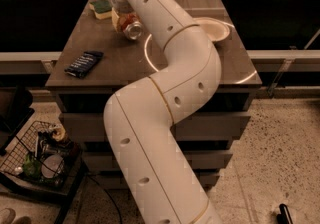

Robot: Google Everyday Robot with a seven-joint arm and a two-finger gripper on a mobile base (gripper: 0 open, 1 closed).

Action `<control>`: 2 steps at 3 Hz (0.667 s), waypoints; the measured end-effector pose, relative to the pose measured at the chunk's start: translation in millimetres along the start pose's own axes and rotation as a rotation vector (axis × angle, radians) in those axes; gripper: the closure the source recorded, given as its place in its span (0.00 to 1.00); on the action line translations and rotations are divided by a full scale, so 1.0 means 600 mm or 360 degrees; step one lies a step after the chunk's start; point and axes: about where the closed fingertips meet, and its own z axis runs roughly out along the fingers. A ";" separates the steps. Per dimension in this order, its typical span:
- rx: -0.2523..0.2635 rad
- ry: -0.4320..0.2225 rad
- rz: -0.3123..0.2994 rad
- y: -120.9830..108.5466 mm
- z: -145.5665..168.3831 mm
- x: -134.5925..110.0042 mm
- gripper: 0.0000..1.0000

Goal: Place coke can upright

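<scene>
The coke can (131,26) is red with a silver end that faces the camera. It is tilted at the back left of the dark table (120,65). My gripper (122,15) reaches down onto the can from above, at the end of the big white arm (170,68). The arm hides most of the gripper and part of the can.
A dark blue snack packet (83,63) lies at the table's front left. A green and yellow sponge (102,8) sits at the back left. A white bowl (215,29) sits at the right behind the arm. A wire basket (40,155) with several items stands on the floor at the left.
</scene>
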 end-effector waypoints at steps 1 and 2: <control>0.0069 -0.0111 0.0019 -0.030 -0.052 -0.020 1.00; 0.0080 -0.0249 0.0059 -0.070 -0.107 -0.032 1.00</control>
